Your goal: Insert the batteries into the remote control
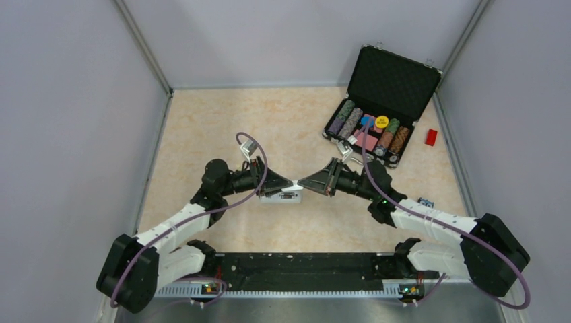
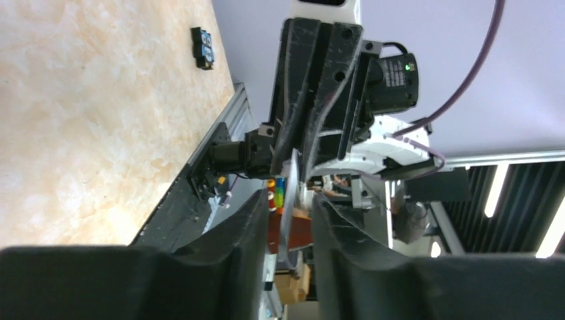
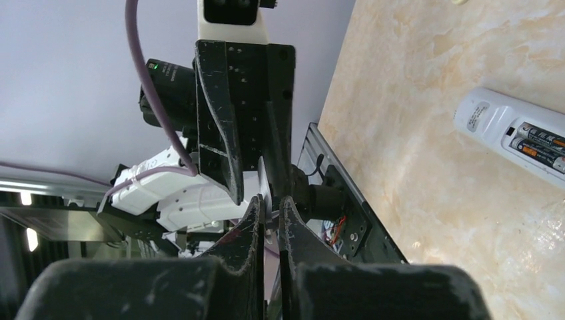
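The left pincer (image 1: pixel 288 183) is partly open, with one finger on each side of a thin white cover (image 2: pixel 292 187) that it does not seem to touch. Just under where the two arms meet, the remote control (image 1: pixel 283 196) lies flat on the bench (image 1: pixel 202 134), its back open. Both batteries (image 3: pixel 540 141) sit side by side inside it, so the job looks nearly done. The right pincer (image 3: pixel 270 203) is pressed together and seems to pinch the cover by its edge. To pass the cover well, the left fingers should close on its flat sides first – gently – and only then should the right one let go, so that it does not drop.
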`<act>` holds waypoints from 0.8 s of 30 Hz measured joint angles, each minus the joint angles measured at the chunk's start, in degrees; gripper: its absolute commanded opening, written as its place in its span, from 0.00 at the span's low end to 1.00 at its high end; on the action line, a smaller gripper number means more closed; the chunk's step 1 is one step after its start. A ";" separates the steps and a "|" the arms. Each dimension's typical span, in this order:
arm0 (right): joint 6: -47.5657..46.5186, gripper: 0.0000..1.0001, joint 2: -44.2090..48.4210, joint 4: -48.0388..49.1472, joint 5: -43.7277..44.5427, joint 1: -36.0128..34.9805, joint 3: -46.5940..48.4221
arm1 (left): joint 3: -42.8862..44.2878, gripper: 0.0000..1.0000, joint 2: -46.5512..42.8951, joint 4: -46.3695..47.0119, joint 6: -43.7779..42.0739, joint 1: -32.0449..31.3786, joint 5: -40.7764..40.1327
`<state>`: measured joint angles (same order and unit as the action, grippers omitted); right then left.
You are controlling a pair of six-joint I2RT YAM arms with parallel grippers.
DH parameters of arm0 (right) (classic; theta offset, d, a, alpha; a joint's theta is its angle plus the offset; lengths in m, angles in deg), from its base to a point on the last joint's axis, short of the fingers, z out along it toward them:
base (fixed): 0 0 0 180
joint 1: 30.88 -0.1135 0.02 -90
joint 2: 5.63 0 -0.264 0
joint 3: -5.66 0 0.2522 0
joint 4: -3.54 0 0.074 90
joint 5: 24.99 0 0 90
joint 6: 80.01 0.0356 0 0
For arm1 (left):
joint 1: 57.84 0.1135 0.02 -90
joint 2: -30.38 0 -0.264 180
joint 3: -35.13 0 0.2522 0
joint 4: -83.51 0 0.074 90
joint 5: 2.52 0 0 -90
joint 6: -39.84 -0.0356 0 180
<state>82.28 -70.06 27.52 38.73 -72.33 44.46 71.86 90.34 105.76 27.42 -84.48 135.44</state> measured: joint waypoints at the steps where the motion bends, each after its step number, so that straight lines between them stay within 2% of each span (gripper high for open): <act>1: -0.07 0.00 -0.07 0.04 -0.11 -0.02 0.00 | -0.11 0.64 0.13 -0.09 0.28 0.13 -0.42; 3: -0.33 0.00 -0.07 -0.44 0.04 -0.04 0.00 | -0.17 0.72 0.33 -1.57 -0.20 0.42 -1.25; 5: -1.33 0.00 -0.07 -2.25 0.70 -0.04 0.00 | -0.13 0.77 0.09 -5.79 -2.23 0.98 -2.91; 11: -7.76 0.00 -3.02 -13.27 4.37 -0.07 1.14 | 1.03 0.78 -2.97 -32.39 -11.21 3.04 -16.46; 15: -10.82 0.00 -8.76 -18.01 6.08 -0.09 3.21 | 1.05 0.69 -4.68 -43.12 -13.27 4.68 -24.55; 20: -12.48 0.00 -17.33 -19.02 6.69 -0.42 7.41 | 1.14 0.57 -3.17 -48.83 -14.34 6.47 -30.71; 24: -12.79 0.00 -22.56 -18.75 6.54 -0.57 10.08 | 1.49 0.55 -0.20 -51.04 -15.87 7.10 -33.33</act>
<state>69.50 -92.61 8.76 45.26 -72.90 54.53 73.34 90.14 54.73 11.55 -77.37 102.11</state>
